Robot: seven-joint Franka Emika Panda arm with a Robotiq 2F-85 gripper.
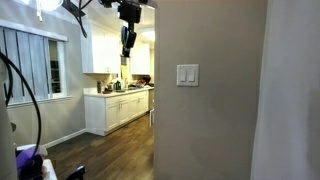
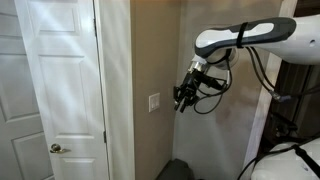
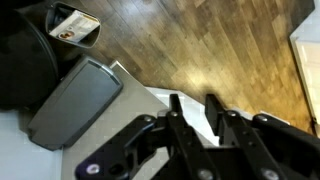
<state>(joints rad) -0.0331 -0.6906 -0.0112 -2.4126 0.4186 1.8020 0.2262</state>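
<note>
Beside wall switch [image 2: 154,101], jaws hang, kitchen cabinets [image 1: 118,108] in an exterior view only.

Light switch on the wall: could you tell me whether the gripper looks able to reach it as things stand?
Probably yes: the gripper hangs in the air beside the light switch, at about its height, and nothing visible stands between them.

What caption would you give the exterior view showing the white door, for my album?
White robot arm holds its black gripper near a wall switch, beside an open white door.
</note>
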